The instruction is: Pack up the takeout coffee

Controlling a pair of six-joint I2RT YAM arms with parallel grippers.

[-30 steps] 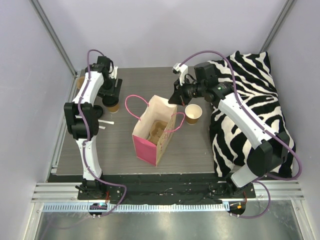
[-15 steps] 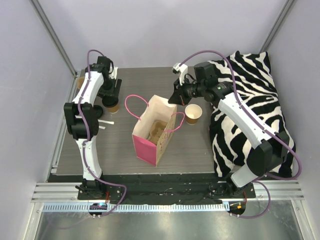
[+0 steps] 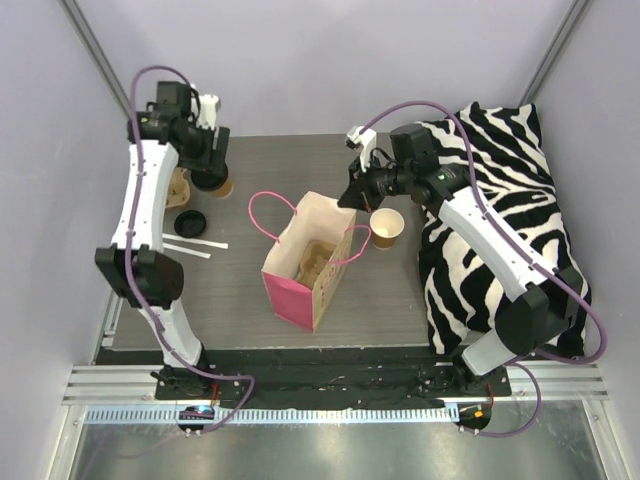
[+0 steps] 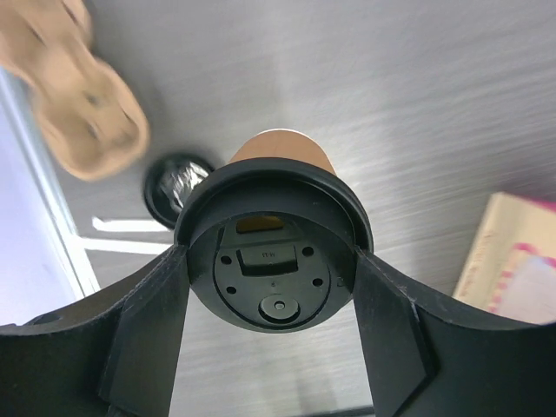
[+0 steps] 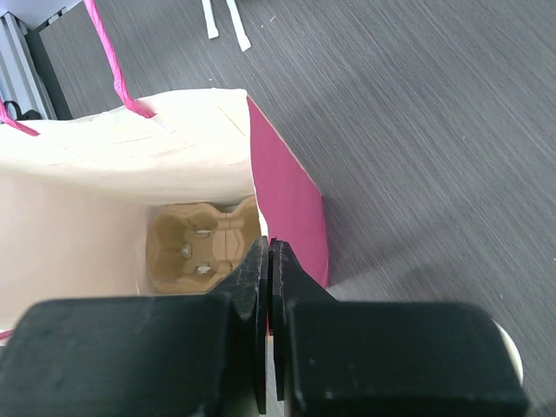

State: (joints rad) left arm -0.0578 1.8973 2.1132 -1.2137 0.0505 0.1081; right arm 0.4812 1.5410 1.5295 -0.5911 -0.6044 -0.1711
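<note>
Left gripper (image 4: 271, 300) gripped the lidded cup (image 4: 271, 252), far left. Right gripper (image 3: 348, 195) was closed at the bag (image 3: 292, 295) rim. Next: lower the cup into the bag.

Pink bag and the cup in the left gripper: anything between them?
Top view: only bare tabletop between lidded cup and bag, plus the bag's own handle loop.

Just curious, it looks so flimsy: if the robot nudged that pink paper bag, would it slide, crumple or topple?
Probably tippy: the pink paper bag stands tall on a narrow base. Its thin paper walls would likely buckle rather than push back. The cardboard cup carrier lying at the bottom may steady it a little, though it looks light.
</note>
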